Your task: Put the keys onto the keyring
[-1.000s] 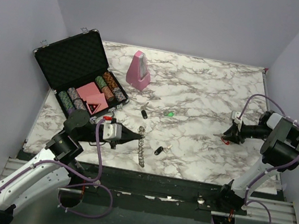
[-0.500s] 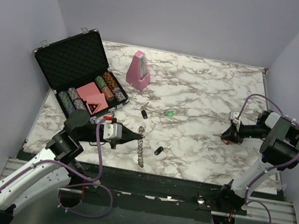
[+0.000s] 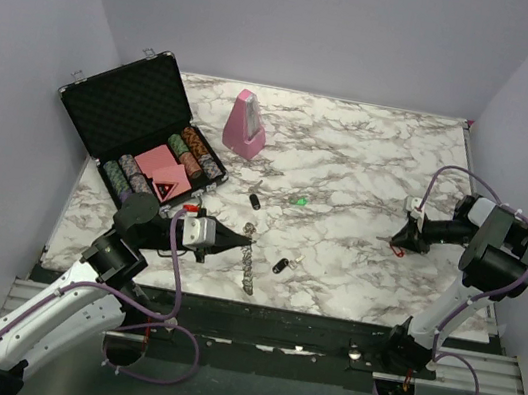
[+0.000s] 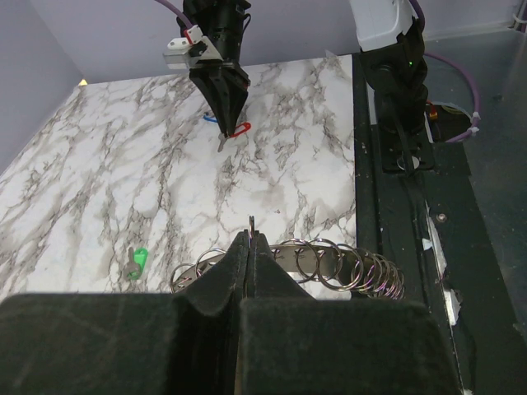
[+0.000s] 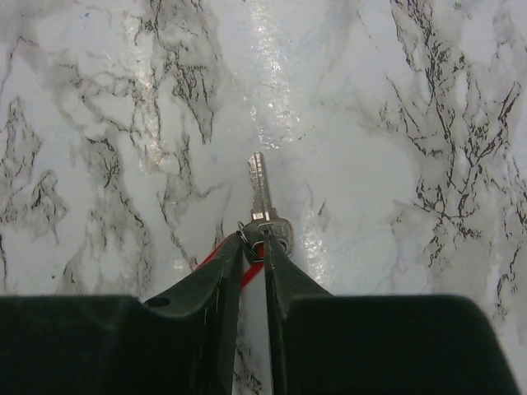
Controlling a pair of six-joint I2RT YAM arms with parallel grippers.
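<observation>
The keyring (image 3: 251, 259), a silvery band strung with several small rings, is held up in the air near the front edge. My left gripper (image 3: 239, 242) is shut on one thin ring of it; in the left wrist view the jaws (image 4: 249, 236) pinch that ring and the keyring (image 4: 329, 263) curves behind them. My right gripper (image 3: 399, 243) is down on the table at the right, closing on the head of a silver key (image 5: 262, 193) with a red tag (image 5: 249, 271). Loose keys lie mid-table: a black one (image 3: 255, 199), a green one (image 3: 299, 201) and another black one (image 3: 280, 265).
An open black poker-chip case (image 3: 127, 109) stands at the back left with a pink metronome (image 3: 246, 126) beside it. A red-capped key (image 3: 189, 207) lies by the left arm. A blue tag (image 4: 211, 119) lies beside the right gripper.
My right gripper has edged slightly left at the table surface over the red-tagged key. The left gripper and keyring have not moved.
</observation>
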